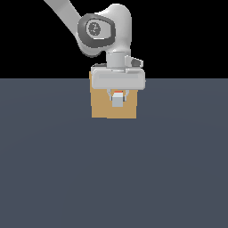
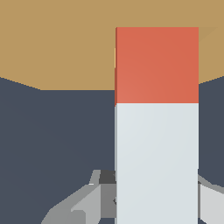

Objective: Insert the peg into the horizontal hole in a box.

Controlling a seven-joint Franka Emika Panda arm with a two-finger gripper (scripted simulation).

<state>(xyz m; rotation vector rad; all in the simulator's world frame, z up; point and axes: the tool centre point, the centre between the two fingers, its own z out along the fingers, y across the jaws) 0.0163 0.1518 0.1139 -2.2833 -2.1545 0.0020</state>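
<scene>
Gripping: grey two-finger gripper (image 1: 117, 95) clamps the slim square peg (image 2: 156, 131), orange-red with a pale grey-white end.
Peg position: level, orange end meeting the plain tan cubic box (image 1: 100, 104).
Box position: twelve o'clock from the peg, on the dark slate floor (image 1: 114, 178).
Hole: hidden.

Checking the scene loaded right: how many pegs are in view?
1. The peg sits in the gripper, its orange end pointing at the tan box. The arm hides part of the box, so another could be hidden there.
</scene>
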